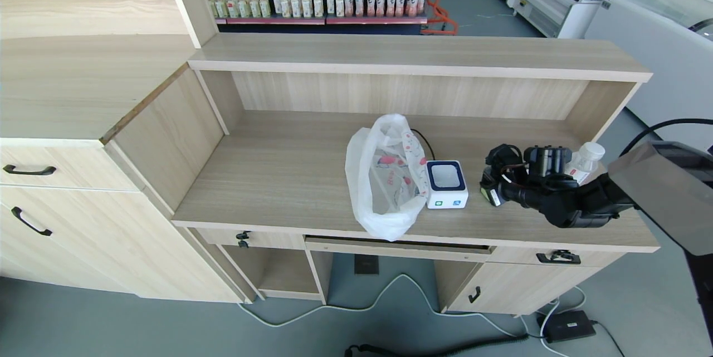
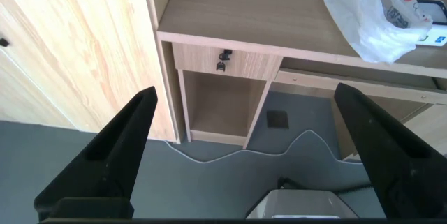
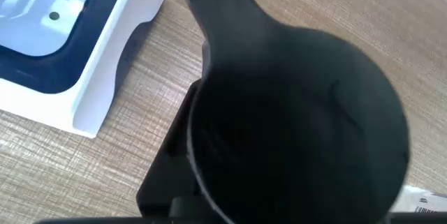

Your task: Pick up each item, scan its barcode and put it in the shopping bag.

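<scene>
Nearest, the left gripper point(image 2: 246, 91) hangs high in front of the counter point(image 1: 278, 179), its two fingers point(image 2: 105, 168) spread wide with nothing between them. On the counter's front part lies one white shopping bag point(image 1: 381, 179), slumped, touching one white scanner point(image 1: 447, 183) beside it. Just right of the scanner is the right gripper point(image 1: 497, 179); whether it grips cannot be told, though one dark round item point(image 3: 300, 126) sits right at it. Behind the arm stands one white-capped bottle point(image 1: 584, 163). Far back, a shelf point(image 1: 317, 20) carries a row of drinks.
</scene>
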